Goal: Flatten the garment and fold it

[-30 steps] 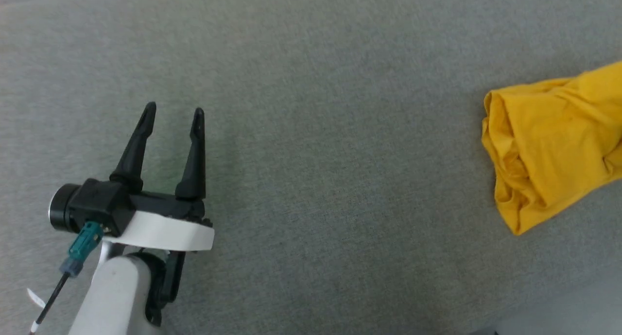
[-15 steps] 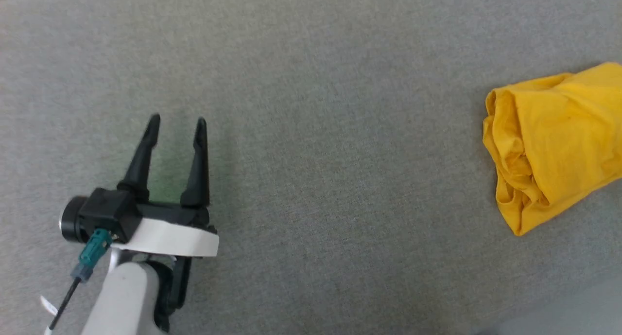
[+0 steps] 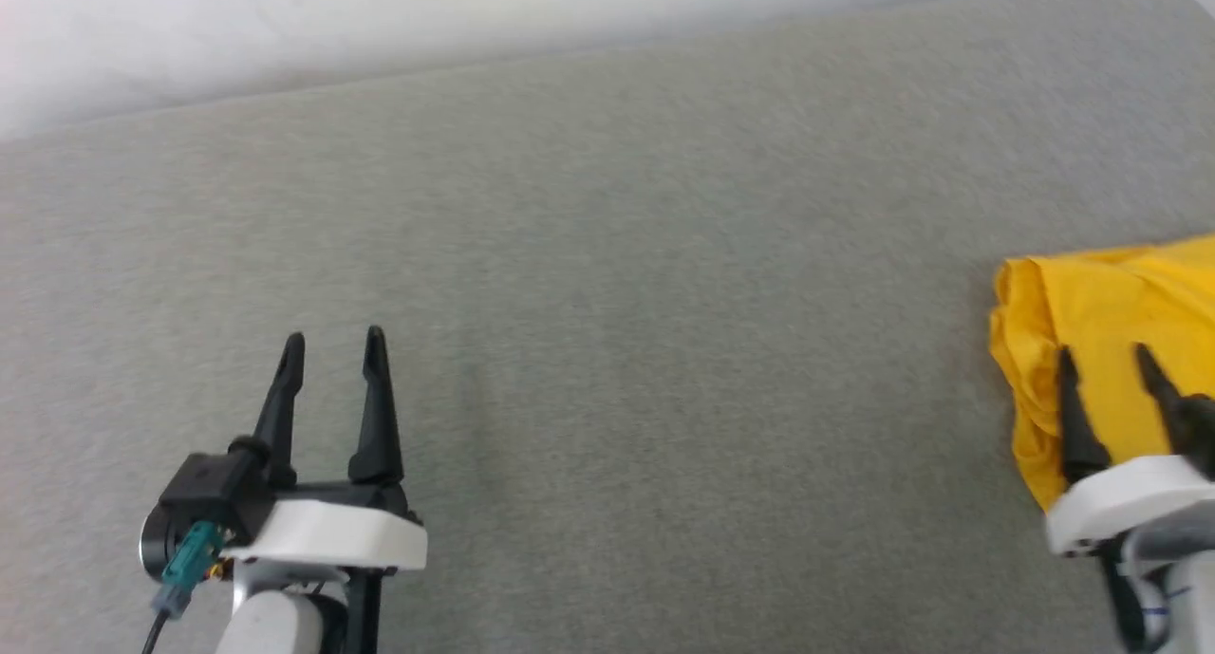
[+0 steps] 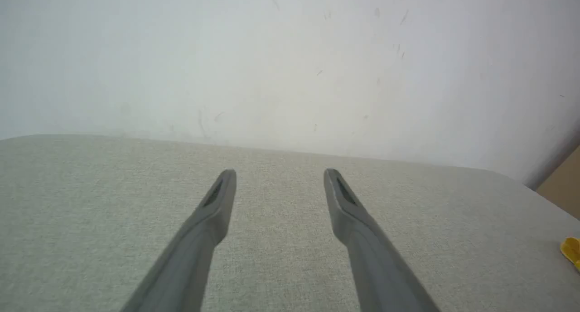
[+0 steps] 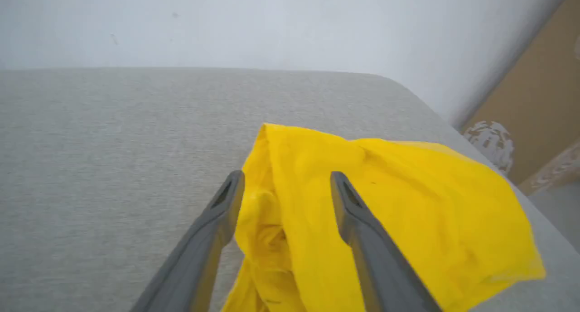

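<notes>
Garment [image 3: 1111, 303] lies folded at 3 o'clock on the grey tabletop [image 3: 664, 350], right end effector [image 3: 1101, 350] spread over it, gripping nothing, left end effector [image 3: 333, 336] spread and empty at 8 o'clock; flattening and folding apparently both done.

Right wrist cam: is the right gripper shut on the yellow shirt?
No, the right gripper has its fingers wide apart over the garment, not clamping it.
</notes>
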